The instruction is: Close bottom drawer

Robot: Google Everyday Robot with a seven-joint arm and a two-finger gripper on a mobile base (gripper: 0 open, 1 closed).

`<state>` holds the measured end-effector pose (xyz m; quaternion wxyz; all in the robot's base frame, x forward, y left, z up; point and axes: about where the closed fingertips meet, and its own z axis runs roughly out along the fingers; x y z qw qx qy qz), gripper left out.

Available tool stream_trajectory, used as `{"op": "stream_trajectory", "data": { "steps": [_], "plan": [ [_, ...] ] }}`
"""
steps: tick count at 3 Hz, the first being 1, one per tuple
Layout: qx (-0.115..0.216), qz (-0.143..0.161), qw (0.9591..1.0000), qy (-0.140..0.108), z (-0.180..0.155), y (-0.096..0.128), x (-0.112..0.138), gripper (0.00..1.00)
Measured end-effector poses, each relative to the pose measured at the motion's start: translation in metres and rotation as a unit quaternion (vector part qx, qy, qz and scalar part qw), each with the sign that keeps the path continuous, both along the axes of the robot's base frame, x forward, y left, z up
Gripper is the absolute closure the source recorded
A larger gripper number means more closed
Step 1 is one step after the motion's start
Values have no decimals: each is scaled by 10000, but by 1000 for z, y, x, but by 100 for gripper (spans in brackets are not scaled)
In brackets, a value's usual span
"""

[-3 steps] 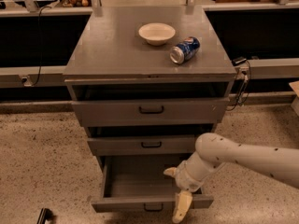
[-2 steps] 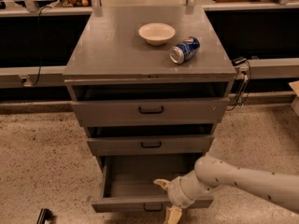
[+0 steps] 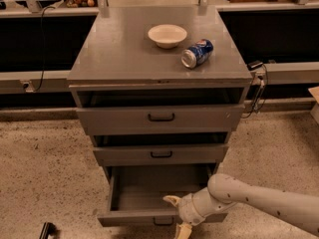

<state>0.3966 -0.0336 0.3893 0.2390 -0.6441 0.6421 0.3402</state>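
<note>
The bottom drawer (image 3: 134, 217) of the grey cabinet is pulled far out, and its inside shows nothing in it. Its small dark handle (image 3: 162, 222) is partly visible at the lower edge of the view. My gripper (image 3: 178, 215) is at the drawer's front panel, right of centre. It is open, with one pale fingertip (image 3: 172, 199) over the drawer's inside and the other (image 3: 183, 231) in front of the panel. My white arm (image 3: 259, 203) reaches in from the lower right.
The middle drawer (image 3: 160, 154) and top drawer (image 3: 160, 117) stand slightly out. A white bowl (image 3: 167, 35) and a blue can (image 3: 197, 53) on its side rest on the cabinet top. A cable (image 3: 257, 91) hangs at the right. A dark object (image 3: 47, 230) lies on the floor.
My arm has swung left and lower. The gripper moved down and slightly left at the drawer's front panel. The drawer has not visibly moved.
</note>
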Motion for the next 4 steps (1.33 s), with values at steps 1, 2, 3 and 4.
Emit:
{"op": "stream_trajectory", "data": {
  "steps": [1, 2, 3, 4],
  "plan": [
    [266, 78, 9996, 54, -47, -2, -15, 0],
    [568, -121, 9953, -771, -91, -14, -15, 0],
    [638, 42, 9929, -999, -97, -15, -23, 0],
    [464, -294, 9949, -851, -127, -22, -9, 0]
  ]
}}
